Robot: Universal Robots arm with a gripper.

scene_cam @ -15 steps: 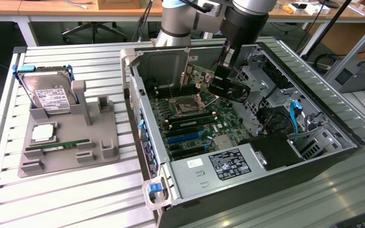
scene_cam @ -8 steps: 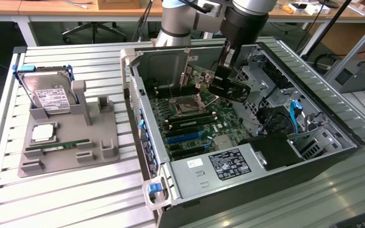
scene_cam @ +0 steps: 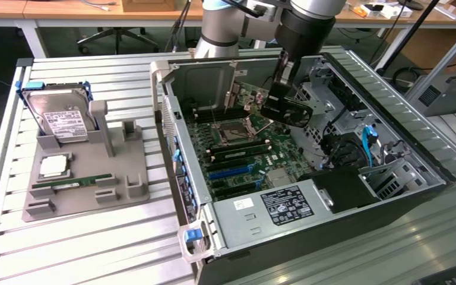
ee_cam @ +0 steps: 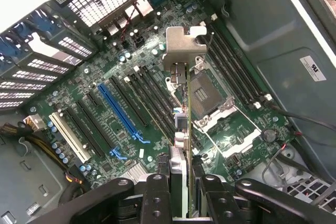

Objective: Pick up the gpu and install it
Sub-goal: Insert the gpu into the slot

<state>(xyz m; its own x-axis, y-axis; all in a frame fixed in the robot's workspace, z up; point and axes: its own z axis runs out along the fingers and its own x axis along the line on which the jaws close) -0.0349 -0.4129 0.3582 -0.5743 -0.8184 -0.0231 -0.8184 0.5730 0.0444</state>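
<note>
Clamped edge-on between the black two-fingered gripper (ee_cam: 181, 192): the thin black gpu card with its silvery metal bracket (ee_cam: 184, 77), hanging inside the open grey computer case (scene_cam: 212, 237), above the green motherboard (ee_cam: 94, 77) and not yet touching it. Long axis running straight out from the fingers, bracket end farthest away. Suspended well away from the long blue expansion slot (ee_cam: 119, 114), at a clear angle to it, no contact yet.
</note>
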